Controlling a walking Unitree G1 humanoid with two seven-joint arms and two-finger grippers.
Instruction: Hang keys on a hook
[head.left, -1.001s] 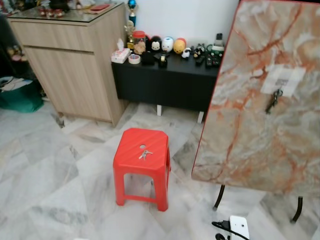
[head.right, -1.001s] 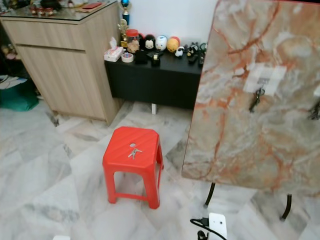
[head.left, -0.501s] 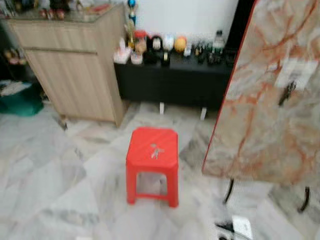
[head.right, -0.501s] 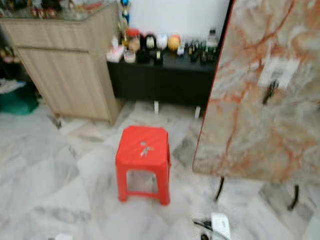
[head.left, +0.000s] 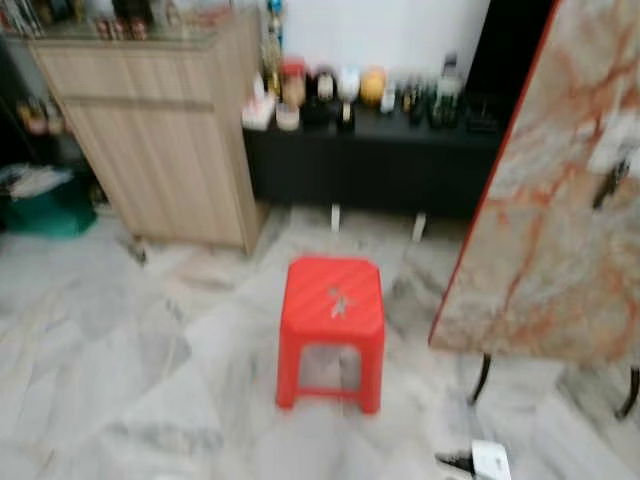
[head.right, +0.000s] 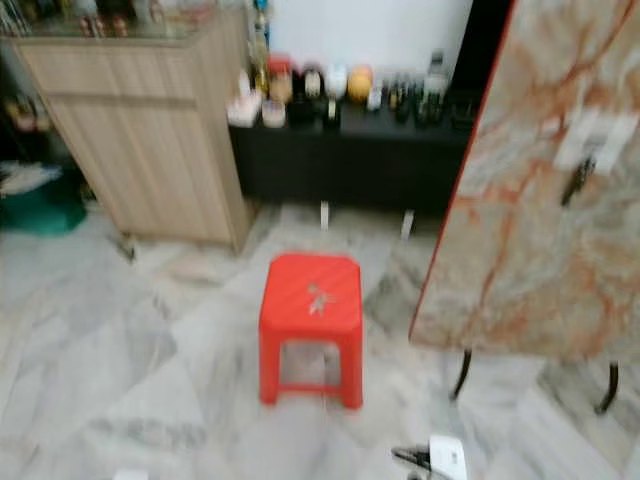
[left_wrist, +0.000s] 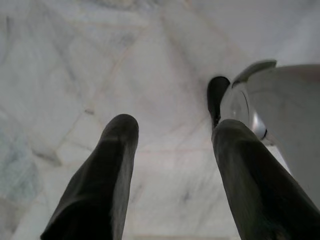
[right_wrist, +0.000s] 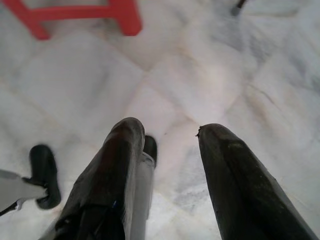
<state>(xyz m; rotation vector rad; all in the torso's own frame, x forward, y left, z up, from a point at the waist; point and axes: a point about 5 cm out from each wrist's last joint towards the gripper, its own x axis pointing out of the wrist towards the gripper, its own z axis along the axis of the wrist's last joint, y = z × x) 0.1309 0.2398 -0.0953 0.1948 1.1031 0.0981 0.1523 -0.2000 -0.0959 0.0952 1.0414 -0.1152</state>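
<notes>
- A small bunch of silver keys (head.right: 317, 298) lies on the seat of a red plastic stool (head.right: 311, 326), near the middle of the seat and slightly toward its front edge.
- The stool stands on the pale marble floor (head.left: 120, 380), in front of a low black bench (head.left: 375, 160) that carries a row of small jars, figurines and bottles too blurred to name singly.
- To the left of the black bench stands a light wooden cabinet (head.left: 160, 130) with a glass top; a green bag or bin (head.left: 45, 205) sits on the floor beside it.
- On the right a large marble-patterned board (head.right: 545, 200) with a red edge leans on thin dark legs; another set of dark keys (head.right: 577, 180) hangs on it near a white patch, high up toward the right edge.
- A white power strip (head.right: 445, 458) with a black cord lies on the floor at the near edge of the scene, right of the stool.
- The left end effector (left_wrist: 172, 150) hangs low over bare marble floor, its two black fingers spread apart with nothing between them; the keys are well apart from it, up on the stool seat.
- The right end effector (right_wrist: 170, 150) also points at the floor, fingers released and empty; the stool's red legs (right_wrist: 90, 15) are ahead of it, so the keys lie above and beyond its fingertips, not within reach of them.
- Both head views are blurred.
</notes>
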